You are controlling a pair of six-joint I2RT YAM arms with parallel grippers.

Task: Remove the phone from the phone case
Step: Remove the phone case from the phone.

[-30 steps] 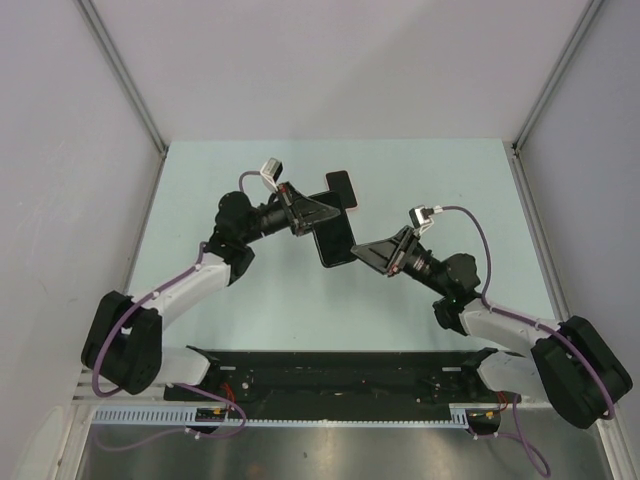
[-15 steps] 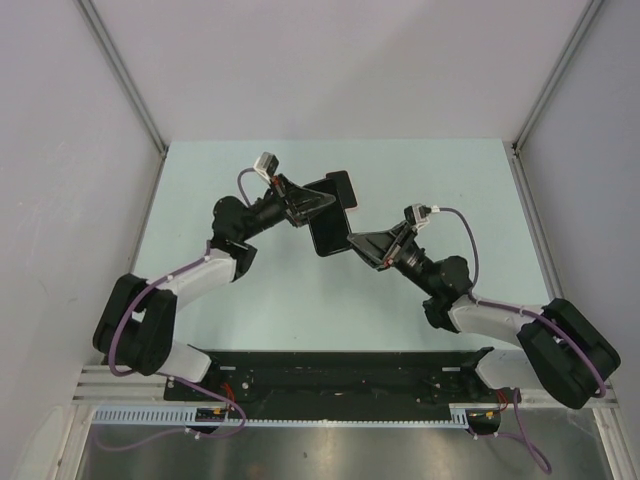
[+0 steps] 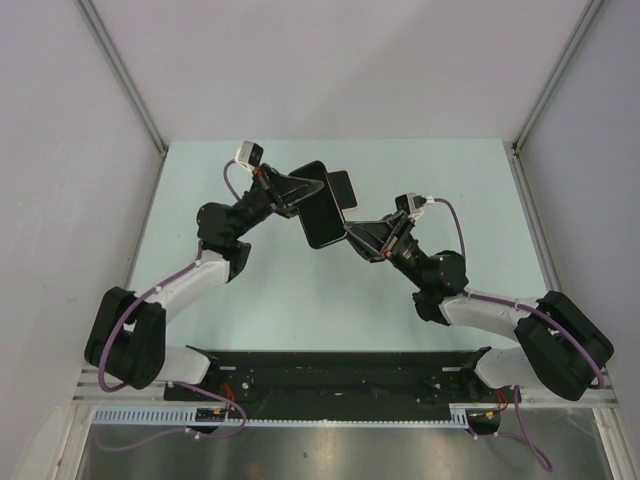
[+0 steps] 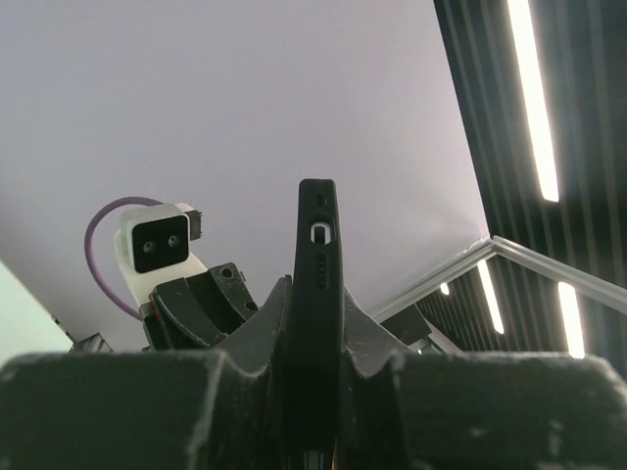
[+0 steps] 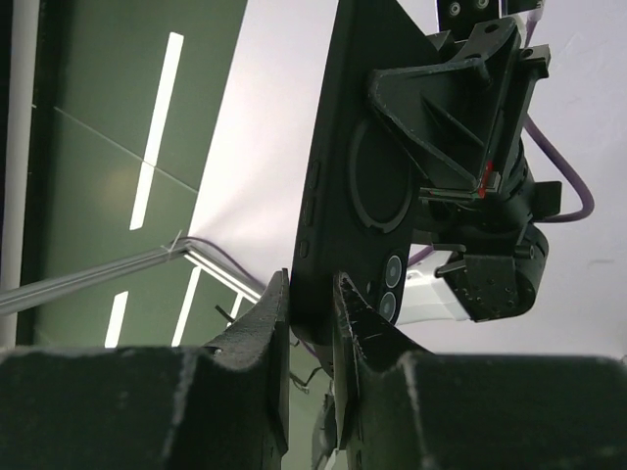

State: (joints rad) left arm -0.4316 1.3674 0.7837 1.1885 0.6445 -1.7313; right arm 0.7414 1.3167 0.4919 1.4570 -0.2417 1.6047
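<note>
Both grippers hold one black phone-shaped slab (image 3: 318,215) in the air over the mid table. Its back is matte black with a ring and two camera lenses (image 5: 362,147); no blue or pink shows on it. My left gripper (image 3: 303,196) is shut on its edge (image 4: 318,284). My right gripper (image 3: 352,236) is shut on its lower corner, one finger on each face (image 5: 312,294). The pink phone case (image 3: 351,190) lies flat on the table behind, a black screen (image 3: 340,186) in it, partly hidden by the slab.
The pale green table (image 3: 450,180) is walled by grey panels left, right and behind. A black rail (image 3: 330,375) runs along the near edge between the arm bases. The right wrist's white camera (image 4: 157,245) shows just behind the slab.
Both arms have carried the black slab up and slightly to the left. The left wrist has swung further left. Both grips have held.
</note>
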